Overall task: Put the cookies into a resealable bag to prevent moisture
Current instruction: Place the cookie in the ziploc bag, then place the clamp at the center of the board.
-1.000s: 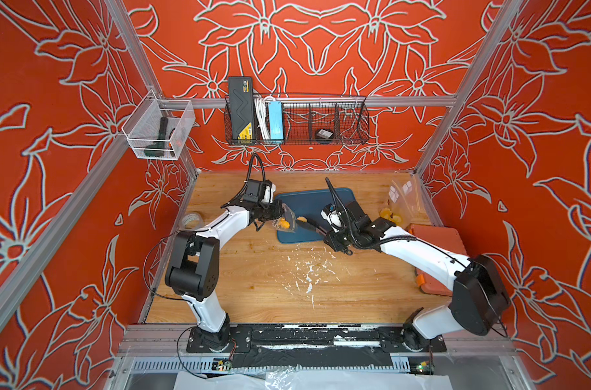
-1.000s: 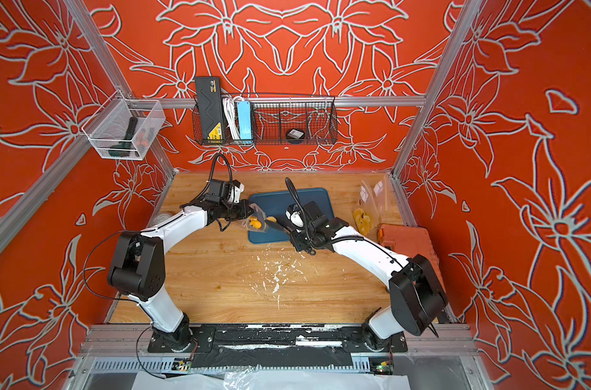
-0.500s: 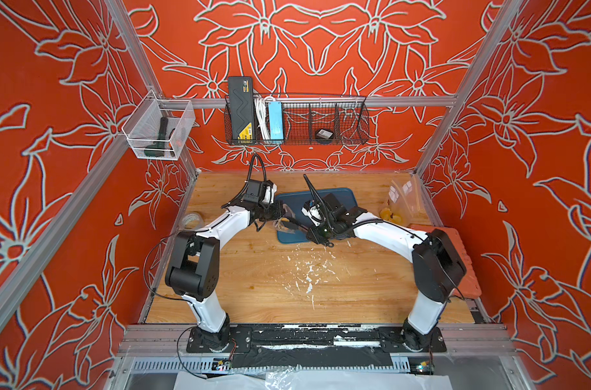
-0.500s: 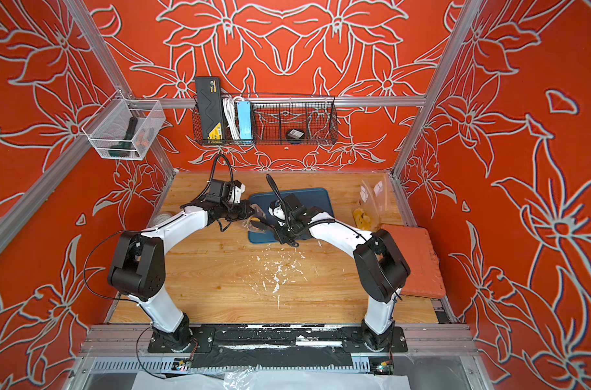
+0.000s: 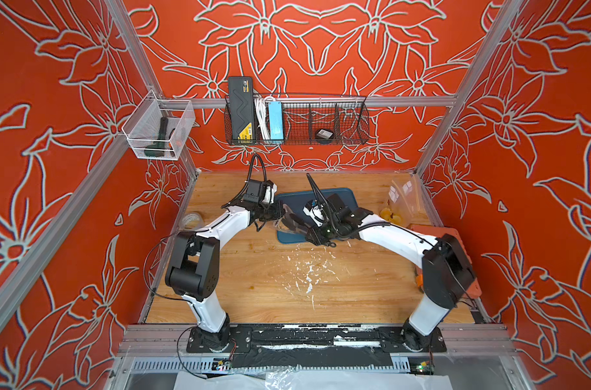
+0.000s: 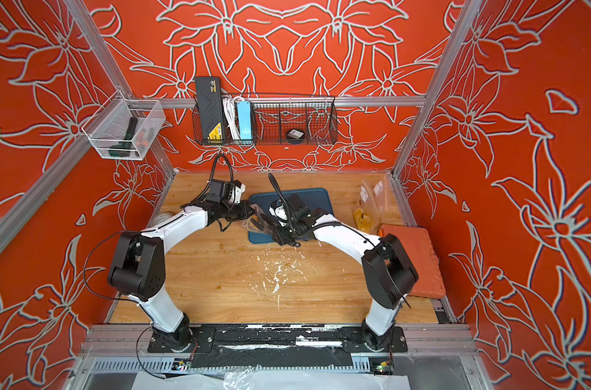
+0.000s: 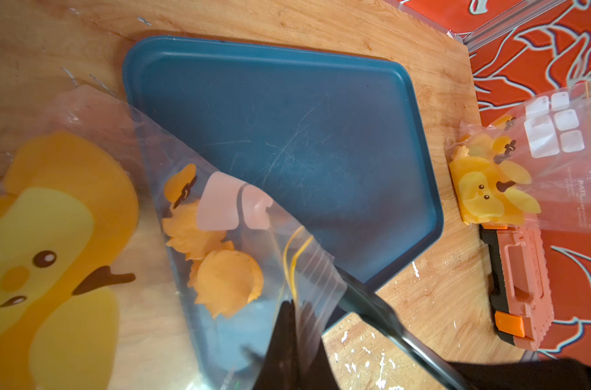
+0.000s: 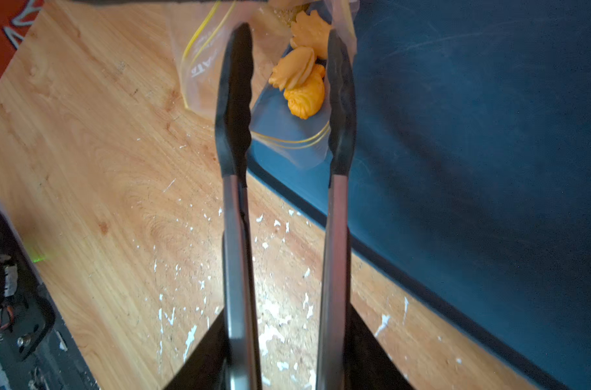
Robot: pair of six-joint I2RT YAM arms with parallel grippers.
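Right wrist view: cookies (image 8: 301, 84) sitting inside the bag (image 8: 199, 67), over the tray (image 8: 456, 135) edge.
Right claw (image 5: 312, 233) grips tongs (image 8: 235, 236), tips spread apart at the bag mouth; left claw (image 5: 276, 216) is pinched tight on the bag.

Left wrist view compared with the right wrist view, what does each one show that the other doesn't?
Only the left wrist view: spare printed bags and an orange case. Only the right wrist view: a black mount with wiring. Both: the blue tray, the clear bag holding cookies, and the tongs, sharp in the right wrist view, blurred in the left.
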